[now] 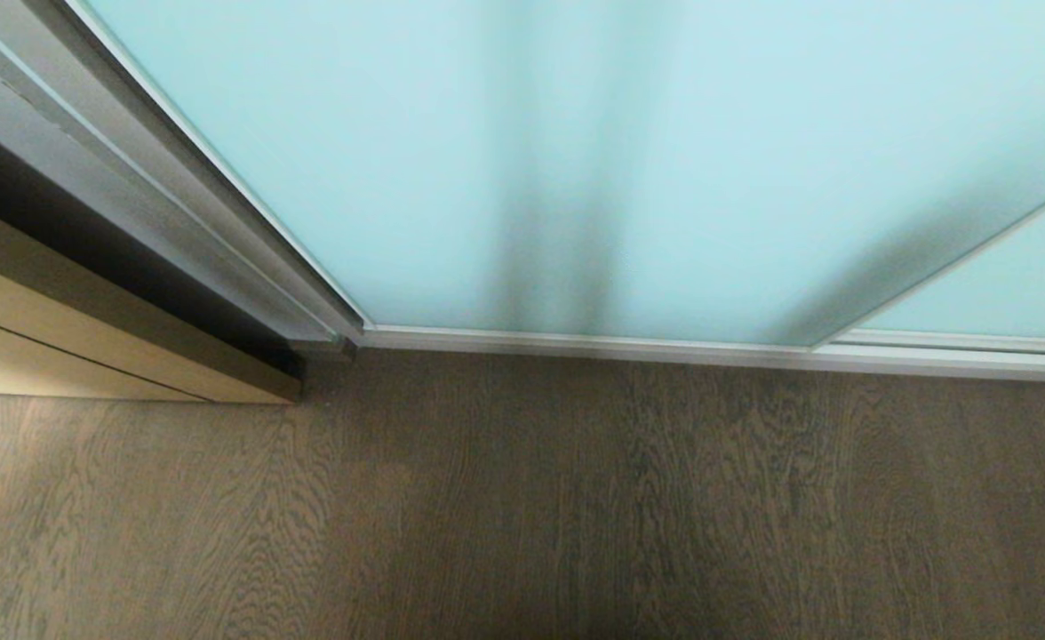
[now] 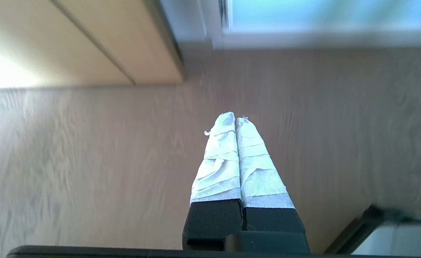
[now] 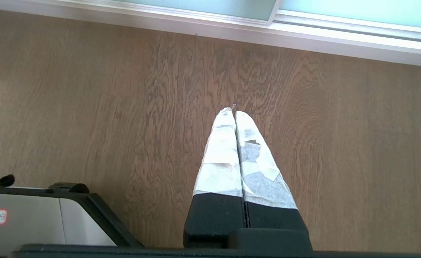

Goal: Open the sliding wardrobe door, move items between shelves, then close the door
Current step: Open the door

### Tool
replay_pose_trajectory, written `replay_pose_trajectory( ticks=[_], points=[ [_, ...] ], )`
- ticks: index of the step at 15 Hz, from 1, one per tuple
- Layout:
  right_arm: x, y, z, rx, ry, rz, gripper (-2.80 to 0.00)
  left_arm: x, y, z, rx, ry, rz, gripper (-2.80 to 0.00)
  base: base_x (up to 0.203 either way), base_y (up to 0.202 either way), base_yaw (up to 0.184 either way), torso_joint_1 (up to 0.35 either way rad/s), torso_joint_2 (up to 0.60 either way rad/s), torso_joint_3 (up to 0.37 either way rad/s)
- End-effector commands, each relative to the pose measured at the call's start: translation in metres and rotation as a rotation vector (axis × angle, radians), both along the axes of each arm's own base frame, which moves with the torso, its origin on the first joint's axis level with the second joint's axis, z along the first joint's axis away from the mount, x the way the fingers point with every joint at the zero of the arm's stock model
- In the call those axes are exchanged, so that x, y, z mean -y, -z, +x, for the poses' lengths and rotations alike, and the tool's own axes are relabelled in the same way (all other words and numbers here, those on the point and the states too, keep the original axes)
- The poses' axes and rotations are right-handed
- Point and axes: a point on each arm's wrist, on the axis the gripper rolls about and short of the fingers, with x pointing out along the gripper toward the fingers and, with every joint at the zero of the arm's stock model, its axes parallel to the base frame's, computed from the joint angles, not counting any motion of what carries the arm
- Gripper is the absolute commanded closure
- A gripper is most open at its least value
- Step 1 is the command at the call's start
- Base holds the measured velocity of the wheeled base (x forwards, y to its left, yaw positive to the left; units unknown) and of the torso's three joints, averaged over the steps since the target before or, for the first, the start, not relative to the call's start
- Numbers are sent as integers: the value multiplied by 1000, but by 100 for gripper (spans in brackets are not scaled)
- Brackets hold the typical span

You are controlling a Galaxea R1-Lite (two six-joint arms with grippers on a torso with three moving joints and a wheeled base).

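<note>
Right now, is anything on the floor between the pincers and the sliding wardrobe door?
Nothing visible. Only bare wood floor lies between the shut left pincer, the shut right pincer and the sliding wardrobe door, which is closed.

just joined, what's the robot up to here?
Nothing is being handled yet. The robot faces the sliding wardrobe door, which looks shut, so no shelf or cushion shows. The left gripper and right gripper are both shut and empty, pointing forward over the wood floor, apart from the door. A tan wooden door stands off to the left.
</note>
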Motion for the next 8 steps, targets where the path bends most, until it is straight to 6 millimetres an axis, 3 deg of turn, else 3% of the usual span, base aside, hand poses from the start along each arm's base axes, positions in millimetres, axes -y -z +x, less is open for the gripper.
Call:
replay_pose_trajectory(
  ticks=[1, 3, 5, 8],
  points=[
    [0, 0, 0, -1, -1, 0, 0, 0, -56, 2, 52, -17, -7, 0, 0, 0, 0, 0, 0, 0],
    [0, 0, 0, -1, -1, 0, 0, -2, -114, 19, 127, -79, -19, 0, 0, 0, 0, 0, 0, 0],
    [0, 0, 0, -1, -1, 0, 0, -5, -167, 50, 235, -169, -37, 0, 0, 0, 0, 0, 0, 0],
    [0, 0, 0, -1, -1, 0, 0, -8, -215, 98, 407, -268, -53, 0, 0, 0, 0, 0, 0, 0]
  ],
)
